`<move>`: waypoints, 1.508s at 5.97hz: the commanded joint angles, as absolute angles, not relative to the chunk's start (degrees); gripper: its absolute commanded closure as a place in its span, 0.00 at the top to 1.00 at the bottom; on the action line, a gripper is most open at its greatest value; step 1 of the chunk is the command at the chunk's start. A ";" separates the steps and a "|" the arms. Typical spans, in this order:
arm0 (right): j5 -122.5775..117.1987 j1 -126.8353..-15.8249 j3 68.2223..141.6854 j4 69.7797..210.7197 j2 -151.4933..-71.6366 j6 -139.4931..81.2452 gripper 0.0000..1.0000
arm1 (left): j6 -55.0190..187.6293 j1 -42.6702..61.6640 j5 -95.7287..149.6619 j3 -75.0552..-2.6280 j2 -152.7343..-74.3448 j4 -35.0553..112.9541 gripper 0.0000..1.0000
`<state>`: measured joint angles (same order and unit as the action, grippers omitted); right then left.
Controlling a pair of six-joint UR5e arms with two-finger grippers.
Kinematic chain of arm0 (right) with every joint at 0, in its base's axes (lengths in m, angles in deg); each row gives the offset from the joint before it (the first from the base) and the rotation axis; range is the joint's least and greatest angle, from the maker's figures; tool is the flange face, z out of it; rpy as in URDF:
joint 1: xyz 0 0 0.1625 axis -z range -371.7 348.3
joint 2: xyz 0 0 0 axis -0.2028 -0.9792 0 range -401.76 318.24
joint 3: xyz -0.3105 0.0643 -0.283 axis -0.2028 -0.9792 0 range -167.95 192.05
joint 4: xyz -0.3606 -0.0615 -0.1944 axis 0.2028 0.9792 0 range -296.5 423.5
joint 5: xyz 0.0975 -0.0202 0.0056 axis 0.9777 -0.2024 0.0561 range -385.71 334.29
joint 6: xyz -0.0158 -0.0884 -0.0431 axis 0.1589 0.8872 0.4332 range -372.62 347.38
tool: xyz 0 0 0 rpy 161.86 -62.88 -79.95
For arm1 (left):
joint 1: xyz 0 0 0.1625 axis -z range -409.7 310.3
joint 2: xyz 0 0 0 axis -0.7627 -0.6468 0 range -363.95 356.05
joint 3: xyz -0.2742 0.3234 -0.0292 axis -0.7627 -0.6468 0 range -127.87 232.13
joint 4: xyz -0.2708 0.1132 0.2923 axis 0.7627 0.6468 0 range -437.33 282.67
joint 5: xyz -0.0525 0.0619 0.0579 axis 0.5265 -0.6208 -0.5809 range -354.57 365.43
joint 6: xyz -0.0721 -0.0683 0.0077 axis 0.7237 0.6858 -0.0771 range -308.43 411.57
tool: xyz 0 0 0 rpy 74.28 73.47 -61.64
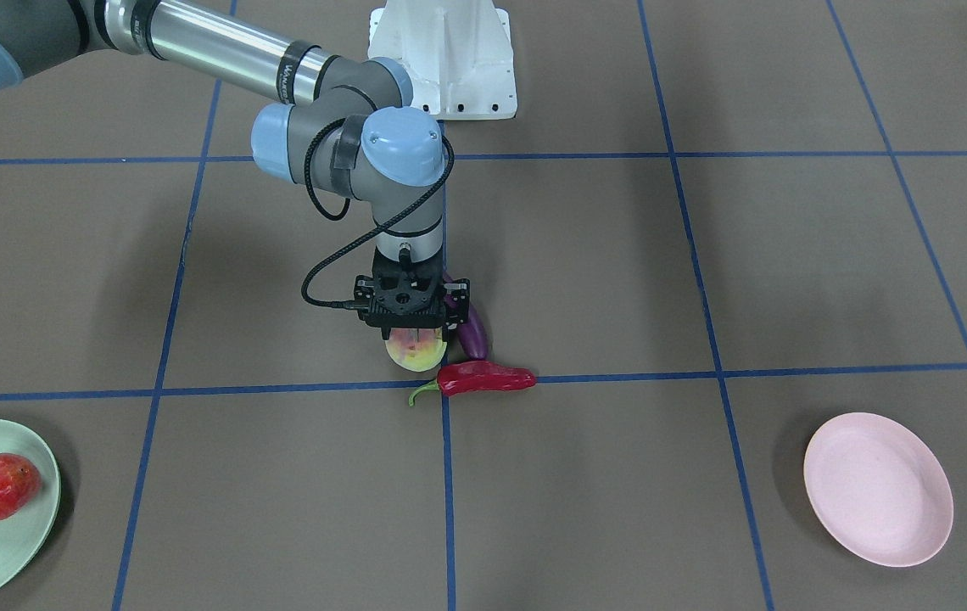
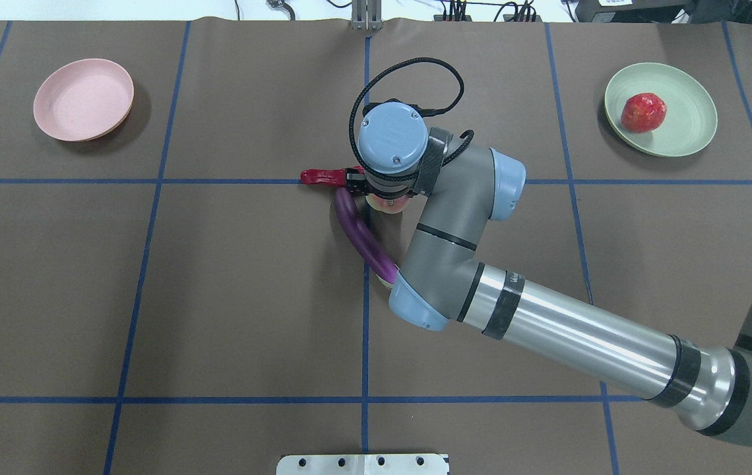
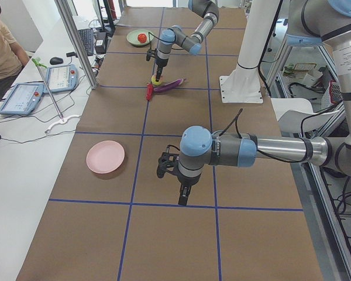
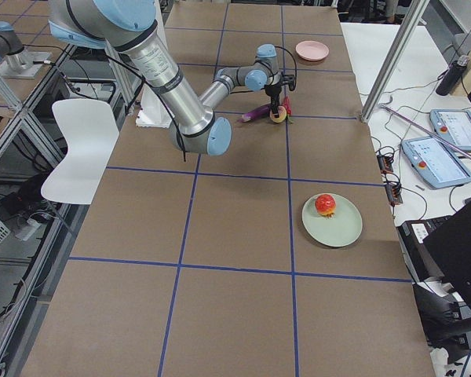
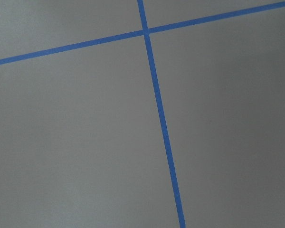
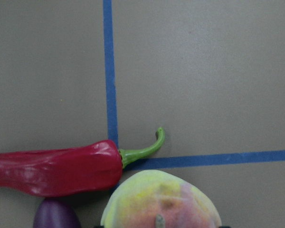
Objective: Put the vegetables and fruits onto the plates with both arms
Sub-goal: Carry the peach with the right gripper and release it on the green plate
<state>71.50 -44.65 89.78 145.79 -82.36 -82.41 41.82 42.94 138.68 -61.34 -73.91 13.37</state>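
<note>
My right gripper (image 1: 413, 329) points straight down at the table's middle, jaws around the pink and yellow-green peach (image 1: 416, 354), which rests on the mat; it looks shut on it. The peach fills the bottom of the right wrist view (image 6: 161, 202). The red chili pepper (image 1: 485, 378) lies just in front of the peach, and the purple eggplant (image 2: 357, 231) lies touching beside it. The pomegranate-like fruit (image 2: 643, 112) sits on the mint green plate (image 2: 689, 128). The pink plate (image 2: 82, 99) holds nothing. My left gripper (image 3: 183, 196) hovers over bare mat; I cannot tell whether it is open.
The brown mat carries blue tape grid lines (image 5: 156, 109). The white base block (image 1: 445, 59) stands at the robot's edge. An operator sits by tablets beside the table (image 3: 0, 52). The right forearm (image 2: 580, 330) crosses the mat's right half.
</note>
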 commanded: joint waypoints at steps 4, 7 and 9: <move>91.11 -67.80 89.48 137.64 -94.71 -51.01 0.00 | 41.91 42.85 141.65 -61.16 -73.91 13.29 1.00; 105.29 -85.91 75.03 137.33 -96.77 -20.37 0.00 | 41.82 42.85 141.75 -61.08 -73.82 13.29 1.00; 106.29 -89.83 69.11 136.03 -99.66 -11.40 0.00 | 41.82 42.85 141.75 -61.16 -73.82 13.37 1.00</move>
